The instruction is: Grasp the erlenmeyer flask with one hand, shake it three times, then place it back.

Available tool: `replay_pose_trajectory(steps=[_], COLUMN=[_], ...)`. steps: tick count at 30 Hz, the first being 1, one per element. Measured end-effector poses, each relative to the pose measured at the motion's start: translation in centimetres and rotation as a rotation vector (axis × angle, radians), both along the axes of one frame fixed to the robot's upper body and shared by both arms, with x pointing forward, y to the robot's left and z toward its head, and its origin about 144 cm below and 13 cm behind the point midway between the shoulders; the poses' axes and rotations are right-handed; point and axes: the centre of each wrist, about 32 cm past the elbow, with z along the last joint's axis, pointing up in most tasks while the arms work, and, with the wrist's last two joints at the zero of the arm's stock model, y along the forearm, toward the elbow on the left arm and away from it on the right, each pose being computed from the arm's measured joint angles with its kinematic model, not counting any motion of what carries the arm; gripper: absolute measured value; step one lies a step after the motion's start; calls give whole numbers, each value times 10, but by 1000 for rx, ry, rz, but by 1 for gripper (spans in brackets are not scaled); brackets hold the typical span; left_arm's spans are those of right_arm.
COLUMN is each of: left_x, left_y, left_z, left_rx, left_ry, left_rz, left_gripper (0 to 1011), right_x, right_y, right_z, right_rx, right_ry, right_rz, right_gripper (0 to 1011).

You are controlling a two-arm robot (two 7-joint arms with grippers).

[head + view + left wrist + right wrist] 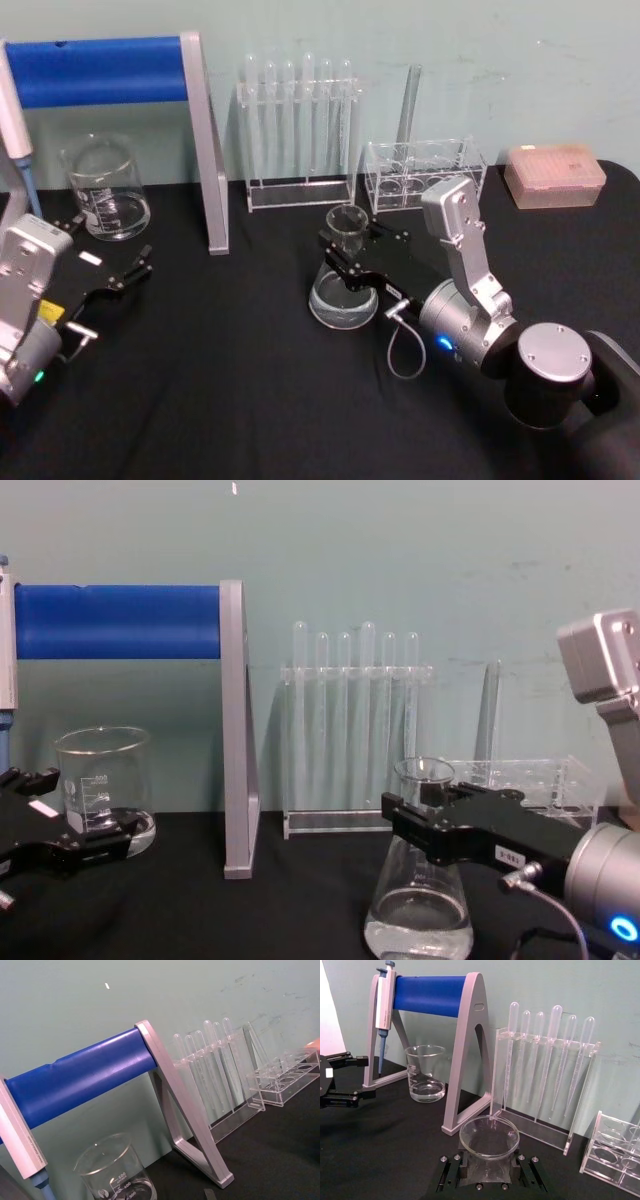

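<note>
Right gripper (345,255) reaches in level, fingers clamped around neck of erlenmeyer flask (343,290); clear flask upright on black table (220,380). Left gripper (125,270) parked, fingers spread.

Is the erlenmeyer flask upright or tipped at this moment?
Upright. In the chest view the erlenmeyer flask stands with its base flat on the black table, neck vertical, the right gripper closed around the neck.

The erlenmeyer flask (343,285) stands before the rack (298,135), beaker (106,187) far left.

Right gripper (345,262) clamps the erlenmeyer flask (344,283) at its neck; flask base rests on black table (240,400). Left gripper (125,268) idle, fingers apart.
</note>
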Motion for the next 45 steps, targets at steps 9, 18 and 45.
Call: replay_pose_trajectory(steps=[9,18,45], left_x=[0,0,0], left_y=[0,0,0], left_z=[0,0,0], left_rx=[0,0,0], left_ry=[0,0,0], left_rz=[0,0,0], left_gripper=[1001,1001,1001], right_x=[-1,-1,-1], right_y=[0,0,-1], right_z=[0,0,0], right_rx=[-5,-6,-5], right_ry=[-1,0,0], right_rz=[-1,-1,1], right_gripper=[449,528,1000])
